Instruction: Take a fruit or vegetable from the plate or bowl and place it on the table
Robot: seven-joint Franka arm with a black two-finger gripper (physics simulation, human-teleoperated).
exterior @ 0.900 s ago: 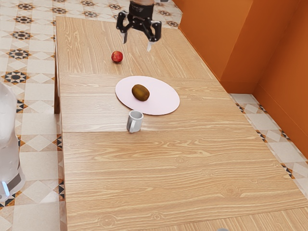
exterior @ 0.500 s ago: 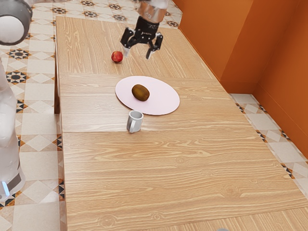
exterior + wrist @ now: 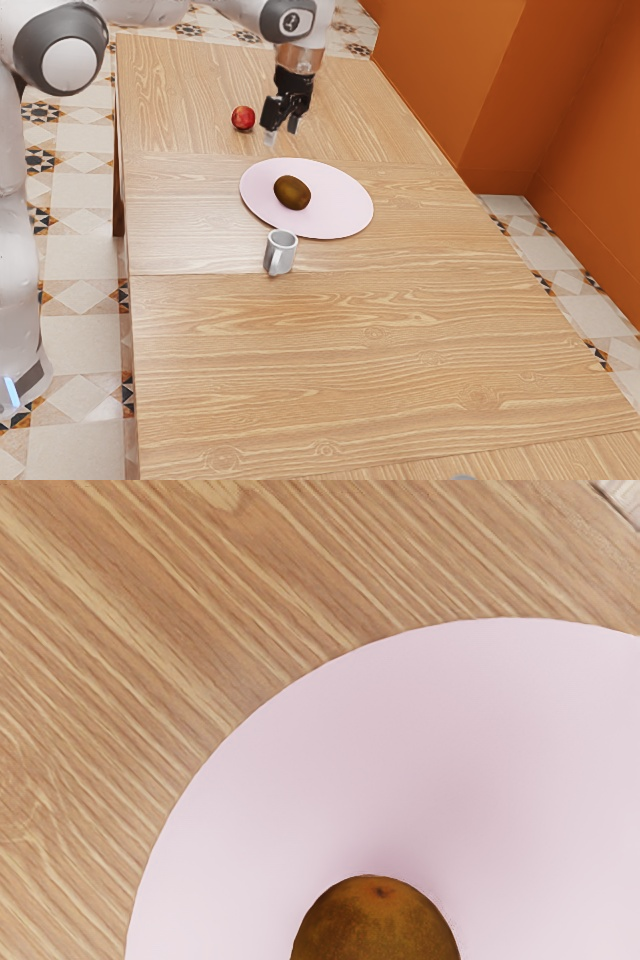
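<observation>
The gripper [image 3: 282, 132] hangs above the table [image 3: 380, 350], pointing down, its two fingers apart with a gap between the tips and nothing held. The plate [image 3: 340, 205], flat, oval in the exterior view and pale pink, is below the hand and a little toward the camera. On it lies the kiwi [image 3: 292, 192], brown and egg-shaped, under the hand's level and apart from the fingers; the wrist view has it resting on the plate with a small dark spot at one end. It is well inside the rim.

The mug [image 3: 278, 255], light grey and upright, stands on the table on the far side of the plate from the hand, near the plate's edge, handle toward the camera. The apple [image 3: 243, 118], red and shiny, sits on the table off to the hand's side, toward the exterior view's left, near the gripper but not touching it. Much farther from the hand, at the exterior view's lower edge, a grey thing [image 3: 461, 477] is cut off, too little of it to name.

Above the gripper, the arm [image 3: 292, 20] carries a dark round mark on its white cap, too small to read.
</observation>
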